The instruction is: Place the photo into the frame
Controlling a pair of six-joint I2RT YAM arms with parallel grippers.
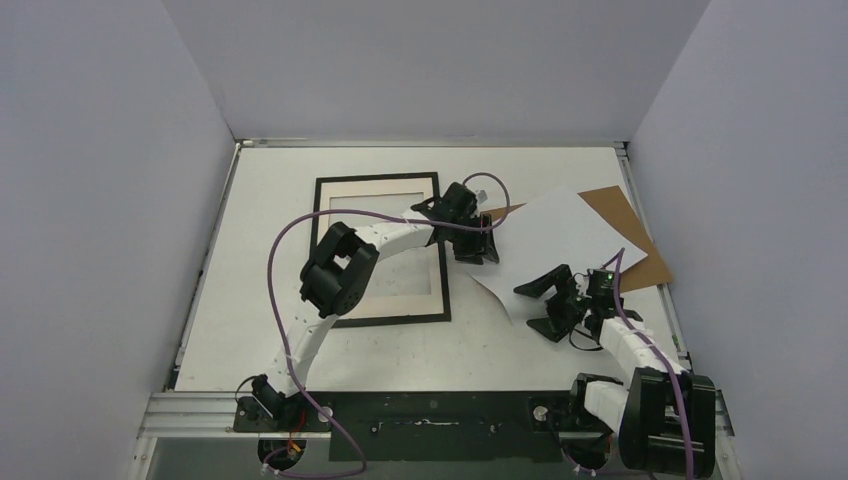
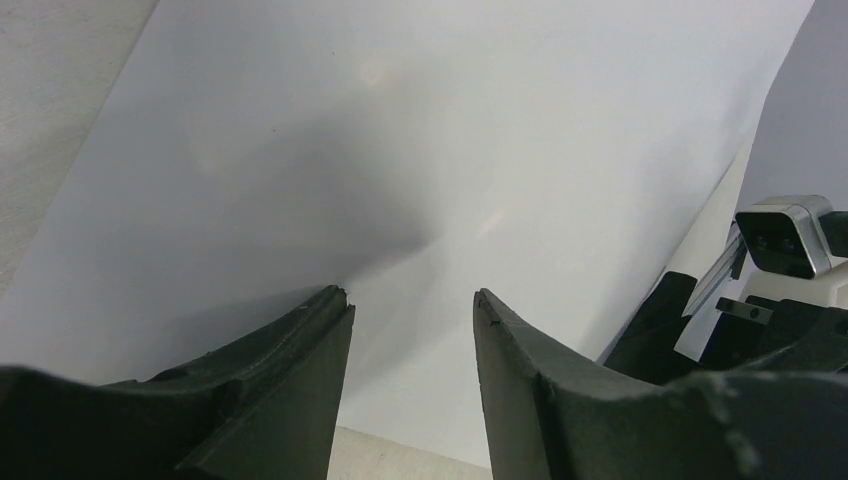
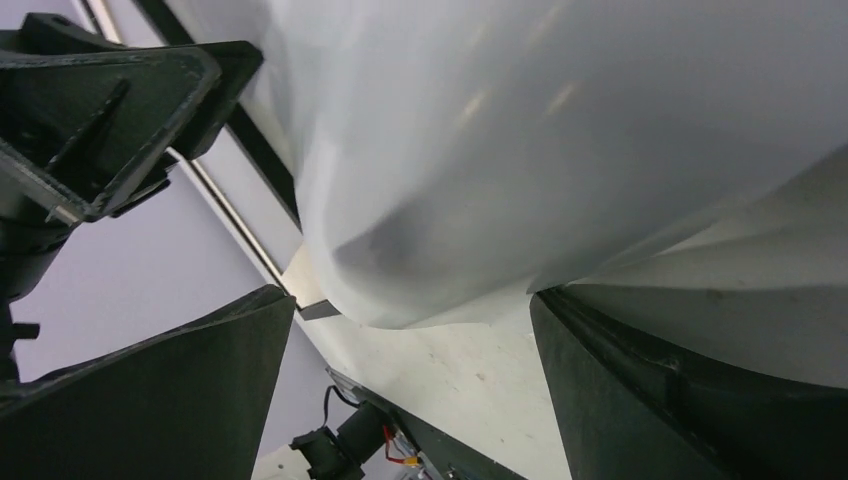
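Reading the photo (image 1: 560, 235) first: pale back up, picture side hidden, lying to the right of the frame (image 1: 380, 179) and not in it, its far part over the brown backing (image 1: 625, 215). The near edge bows up off the table (image 1: 260, 340); the right wrist view shows that curl rising just beyond its own fingertips. The left gripper (image 1: 478, 245) sits at the sheet's left corner with jaws partly apart, a clear gap between them, so it is clamped on nothing; whether the tips press the paper I cannot tell. The right gripper (image 1: 550, 302) stands spread wide just beside the raised near edge, holding nothing. A cream mat (image 1: 400, 306) lies inside the frame. My judgement: the step in hand is getting a first grip. I'd ease one right finger under the curl and close slowly near a corner, not mid-edge, to avoid a crease, with the left steadying the sheet.
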